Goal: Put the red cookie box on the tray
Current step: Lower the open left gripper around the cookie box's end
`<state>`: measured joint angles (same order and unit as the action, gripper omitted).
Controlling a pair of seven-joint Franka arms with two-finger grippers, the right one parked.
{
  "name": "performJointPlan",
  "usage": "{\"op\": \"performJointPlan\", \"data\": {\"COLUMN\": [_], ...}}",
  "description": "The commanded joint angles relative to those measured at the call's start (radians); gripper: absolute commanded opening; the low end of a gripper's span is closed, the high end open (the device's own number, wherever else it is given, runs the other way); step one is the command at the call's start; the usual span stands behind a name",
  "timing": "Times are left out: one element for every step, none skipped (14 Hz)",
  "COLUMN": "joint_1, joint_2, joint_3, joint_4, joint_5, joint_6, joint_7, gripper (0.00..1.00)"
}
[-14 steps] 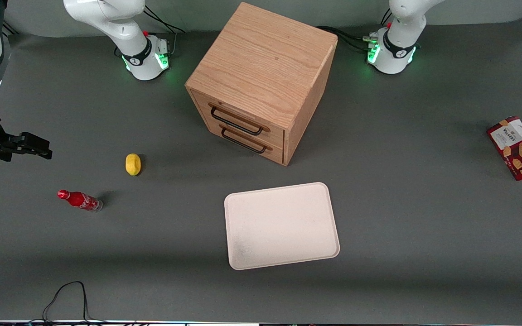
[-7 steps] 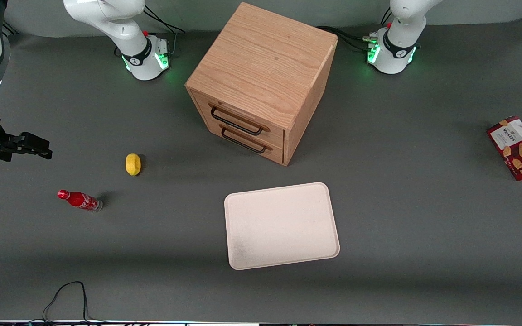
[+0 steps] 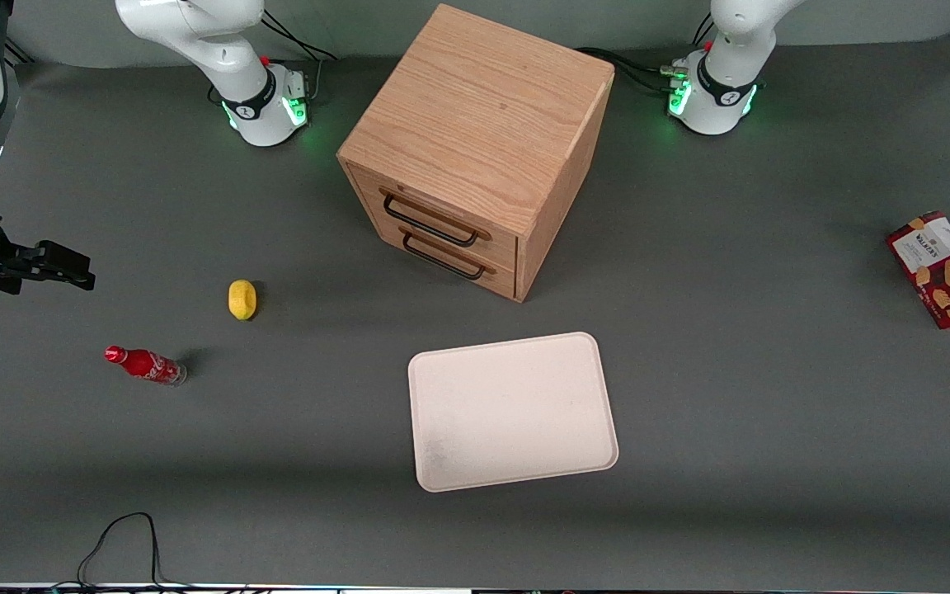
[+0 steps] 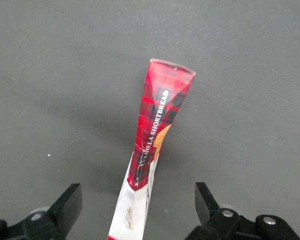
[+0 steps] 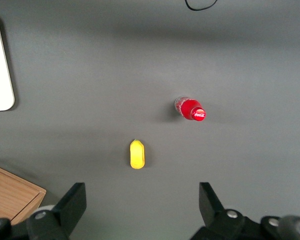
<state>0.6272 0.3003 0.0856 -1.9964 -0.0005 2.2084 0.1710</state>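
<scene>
So the tray [image 3: 513,411] is seen mid-table, nothing on it, and the red cookie box [image 3: 943,270] way off at the working arm's end; the gripper [image 4: 135,210] has just edged in over it, jaws wide, nothing gripped yet

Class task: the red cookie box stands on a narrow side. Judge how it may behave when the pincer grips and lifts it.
The red cookie box, a thin carton standing on edge, would probably tip if nudged. Its flat faces suit the open pincer above it. It is likely light, though hard squeezing may dent it.
</scene>
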Motion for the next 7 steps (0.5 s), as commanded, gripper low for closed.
{"op": "performJointPlan", "data": {"joint_1": [0.008, 0.008, 0.009, 0.011, 0.009, 0.009, 0.011], "joint_2": [-0.024, -0.006, 0.009, 0.02, 0.029, 0.036, 0.046], "joint_3": [-0.009, -0.009, -0.009, -0.009, -0.009, -0.009, -0.009], "joint_4": [-0.081, -0.081, -0.081, -0.081, -0.079, -0.079, -0.079], "joint_5": [-0.012, -0.012, -0.012, -0.012, -0.012, -0.012, -0.012], "joint_6": [0.083, 0.099, 0.115, 0.126, 0.128, 0.143, 0.148], "joint_7": [-0.013, -0.011, -0.01, -0.01, -0.01, -0.01, -0.01], "gripper": [1.0, 1.0, 1.0, 1.0, 1.0, 1.0, 1.0]}}
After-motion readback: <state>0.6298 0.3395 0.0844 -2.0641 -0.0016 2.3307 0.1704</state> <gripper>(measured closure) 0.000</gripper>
